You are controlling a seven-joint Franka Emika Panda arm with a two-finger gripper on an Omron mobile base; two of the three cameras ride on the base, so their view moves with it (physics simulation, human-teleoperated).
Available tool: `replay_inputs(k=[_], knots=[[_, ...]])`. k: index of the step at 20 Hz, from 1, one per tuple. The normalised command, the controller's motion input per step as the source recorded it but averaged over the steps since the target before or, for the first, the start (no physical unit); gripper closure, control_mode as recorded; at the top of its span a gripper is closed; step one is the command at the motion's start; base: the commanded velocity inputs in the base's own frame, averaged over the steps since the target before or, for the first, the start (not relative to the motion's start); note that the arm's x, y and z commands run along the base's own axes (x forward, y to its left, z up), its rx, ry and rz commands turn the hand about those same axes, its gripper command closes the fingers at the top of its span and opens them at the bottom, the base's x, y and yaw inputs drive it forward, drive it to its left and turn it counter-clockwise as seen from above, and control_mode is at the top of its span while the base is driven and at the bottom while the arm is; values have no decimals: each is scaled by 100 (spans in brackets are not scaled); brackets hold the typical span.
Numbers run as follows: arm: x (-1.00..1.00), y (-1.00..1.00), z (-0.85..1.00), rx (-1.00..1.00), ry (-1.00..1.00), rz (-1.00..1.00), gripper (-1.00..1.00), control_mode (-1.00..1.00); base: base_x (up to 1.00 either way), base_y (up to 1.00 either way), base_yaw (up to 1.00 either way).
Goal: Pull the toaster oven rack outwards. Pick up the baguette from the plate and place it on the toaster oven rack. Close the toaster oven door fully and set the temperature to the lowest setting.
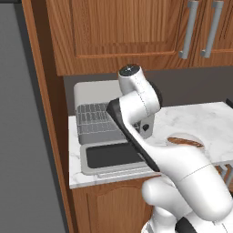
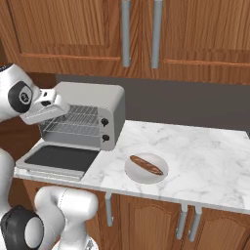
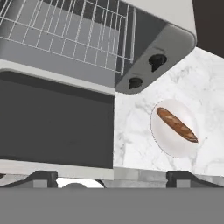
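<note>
Nearest the hand camera, the two dark fingertips [image 3: 39, 178] rise at the bottom edge, set far apart with nothing between them; the hand [image 3: 111, 180] stands wide and empty. Directly beyond them lies the door [image 3: 54, 127], folded flat and open, dark glass uppermost, its handle edge toward the camera.

Oven [image 2: 105, 100]: light grey, on the left end of the marble surface [image 2: 195, 156], under wooden cabinets [image 2: 146, 34]. Two black knobs [image 3: 156, 60] on its right front panel. The hand hangs in front of the open cavity, above the door, touching nothing that can be seen.

Rack [image 3: 70, 30]: the wire grid sits inside the cavity. Judgement: the pull-out step appears not yet done.

Baguette [image 2: 146, 165]: lying diagonally on the plate [image 2: 134, 175], to the right of the oven and apart from it, near the front edge of the surface. Untouched.

Progress, as a judgement: first step not yet done. Outstanding: pull the rack out, grasp the baguette, set it on the rack, shut the door fully, turn the temperature knob to its lowest setting. Which of the two knobs governs temperature cannot be told.

Markings: no brand, label or writing is legible on the oven, knobs, plate or cabinets.
</note>
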Motion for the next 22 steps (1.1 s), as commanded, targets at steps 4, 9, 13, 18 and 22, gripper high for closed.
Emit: replay_inputs(k=[4, 9, 13, 18, 22], knots=[[-1, 38, -38, -12, -7, 0, -100, -100, 0, 0, 0], [20, 23, -26, -6, 0, 0, -100, -100, 0, 0, 0], [49, 15, -22, -4, 0, 0, -100, -100, 0, 0, 0], [53, 6, -17, -6, 0, 0, -100, -100, 0, 0, 0], [44, 9, -23, -9, -1, 0, -100, -100, 0, 0, 0]])
